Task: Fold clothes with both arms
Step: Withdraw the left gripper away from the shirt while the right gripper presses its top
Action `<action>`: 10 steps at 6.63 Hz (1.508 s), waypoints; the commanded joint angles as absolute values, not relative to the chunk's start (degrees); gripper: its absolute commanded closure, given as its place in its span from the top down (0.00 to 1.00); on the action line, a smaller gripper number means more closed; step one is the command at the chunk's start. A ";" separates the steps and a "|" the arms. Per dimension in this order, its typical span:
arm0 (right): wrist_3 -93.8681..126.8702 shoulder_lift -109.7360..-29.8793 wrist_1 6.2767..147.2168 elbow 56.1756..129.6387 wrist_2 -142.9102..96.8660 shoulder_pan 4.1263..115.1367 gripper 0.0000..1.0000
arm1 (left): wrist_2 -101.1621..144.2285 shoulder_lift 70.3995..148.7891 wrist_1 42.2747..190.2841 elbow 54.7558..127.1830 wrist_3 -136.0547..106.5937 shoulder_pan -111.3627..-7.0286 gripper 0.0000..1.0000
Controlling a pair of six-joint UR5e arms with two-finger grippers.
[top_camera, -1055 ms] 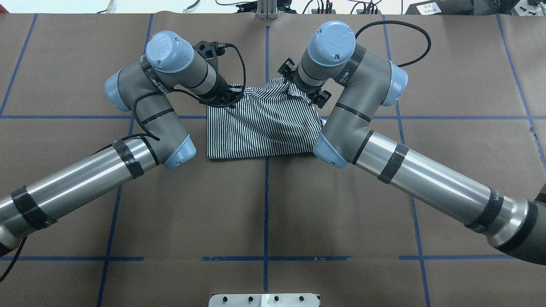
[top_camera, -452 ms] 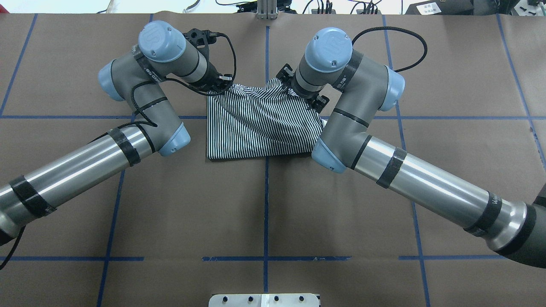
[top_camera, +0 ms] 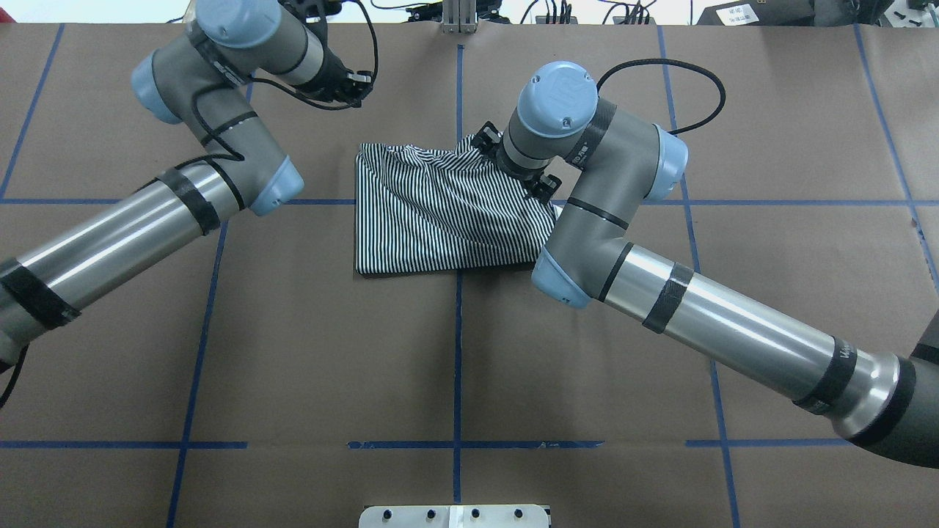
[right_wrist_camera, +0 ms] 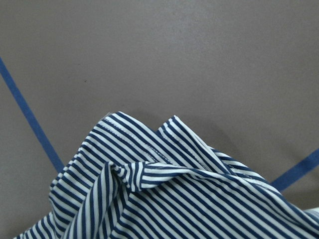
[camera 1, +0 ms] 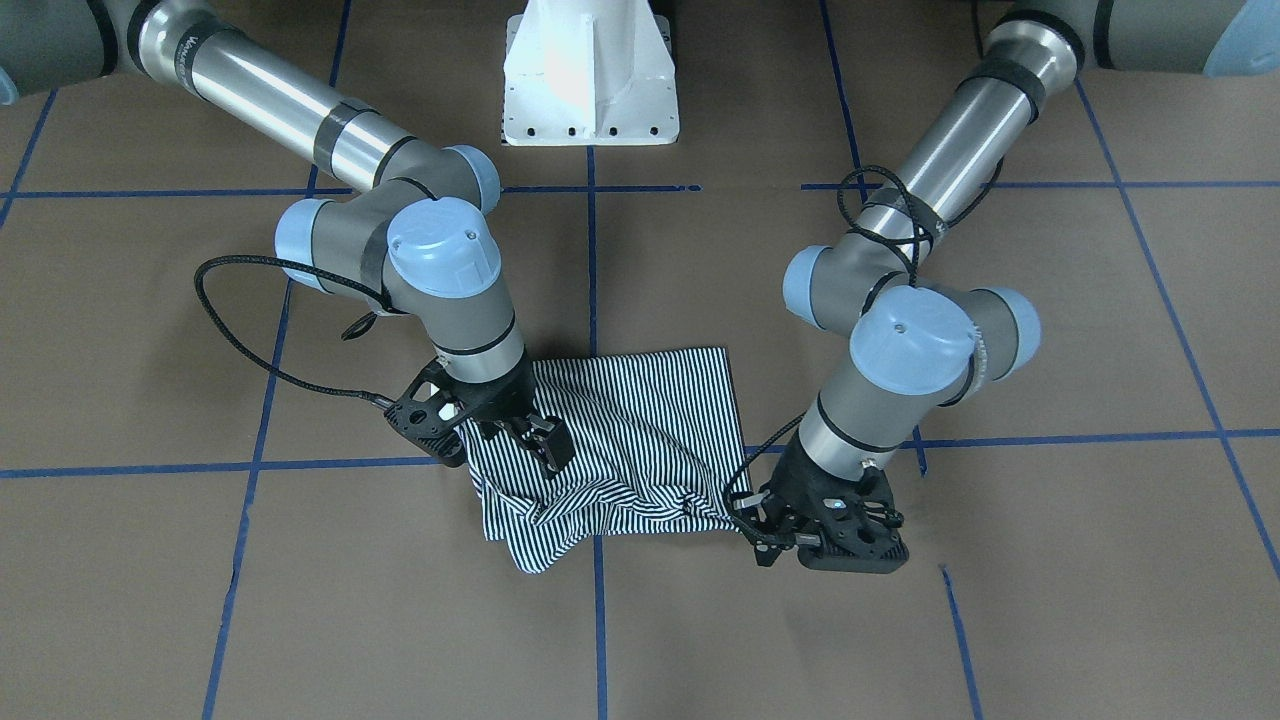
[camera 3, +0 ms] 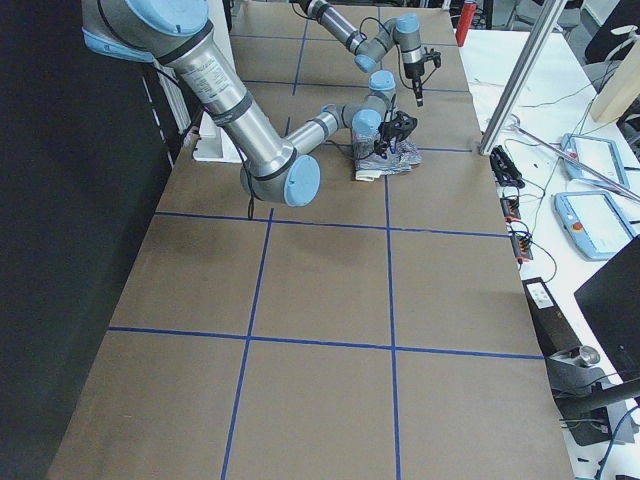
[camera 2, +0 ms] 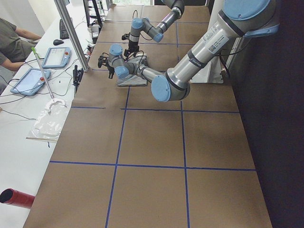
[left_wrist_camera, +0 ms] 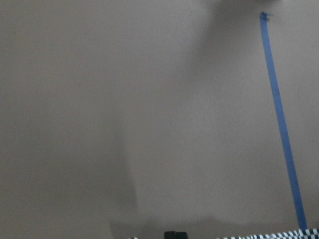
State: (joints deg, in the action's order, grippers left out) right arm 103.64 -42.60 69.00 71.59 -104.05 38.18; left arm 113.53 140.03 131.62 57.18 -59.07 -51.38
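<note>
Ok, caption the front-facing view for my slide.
Striped shirt part-folded; right tool over its rumpled edge, left tool off to its side.

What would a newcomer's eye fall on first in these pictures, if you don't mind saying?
The navy-and-white striped shirt stands out first, lying partly folded near the middle of the brown table. Next, the right gripper hangs over the shirt's rumpled far edge. The left gripper hovers off the cloth, beyond its far left corner.
</note>
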 commanded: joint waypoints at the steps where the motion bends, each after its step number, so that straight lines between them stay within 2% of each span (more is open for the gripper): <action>1: 103.88 -40.88 68.99 69.01 -101.52 36.13 0.59 | 117.67 138.44 131.66 58.61 -55.64 -55.72 0.00; 2: 103.19 -40.09 68.91 68.82 -101.60 35.69 0.01 | 117.86 136.60 131.57 60.97 -55.63 -55.72 0.00; 3: 102.66 -39.56 68.91 68.64 -101.69 35.16 0.00 | 117.95 136.06 131.49 61.78 -55.81 -55.72 0.00; 6: 101.69 -33.24 68.56 60.31 -101.60 35.85 0.00 | 117.95 133.96 131.22 64.49 -56.07 -55.72 0.00; 7: 101.43 -30.70 66.38 55.25 -101.17 36.21 0.00 | 117.95 133.34 131.39 64.86 -56.07 -55.72 0.00; 8: 101.43 -27.54 58.96 46.49 -100.99 37.17 0.00 | 117.95 131.85 131.40 66.43 -56.07 -55.72 0.00; 10: 95.41 -26.63 58.80 43.17 -101.60 42.24 0.00 | 118.04 127.80 131.05 70.74 -55.81 -55.72 0.00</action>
State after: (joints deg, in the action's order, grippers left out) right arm 99.21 -27.30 59.63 45.90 -101.28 39.23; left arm 117.97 129.69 131.19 68.77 -55.97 -55.72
